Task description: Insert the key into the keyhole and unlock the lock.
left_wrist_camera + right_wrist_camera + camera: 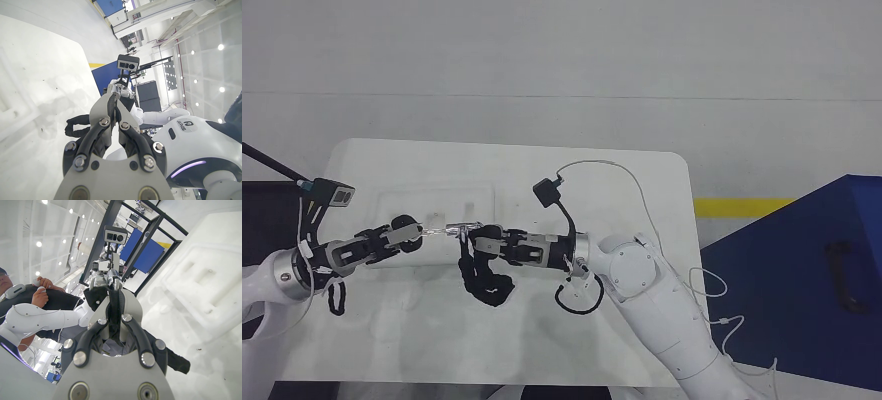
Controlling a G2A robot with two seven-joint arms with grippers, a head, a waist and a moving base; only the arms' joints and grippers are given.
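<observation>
Above the middle of the white table my two grippers meet tip to tip. My left gripper is shut on a thin flat key that points at the silver lock body. The key's tip sits at the lock's end; I cannot tell how deep it is in. My right gripper is shut on the lock's black cable just behind the silver head. The rest of that cable hangs as a loop well above the table.
A white foam tray with shallow recesses lies on the table behind the grippers. A thin white wire arcs over the right arm. A blue panel stands off the table's right edge.
</observation>
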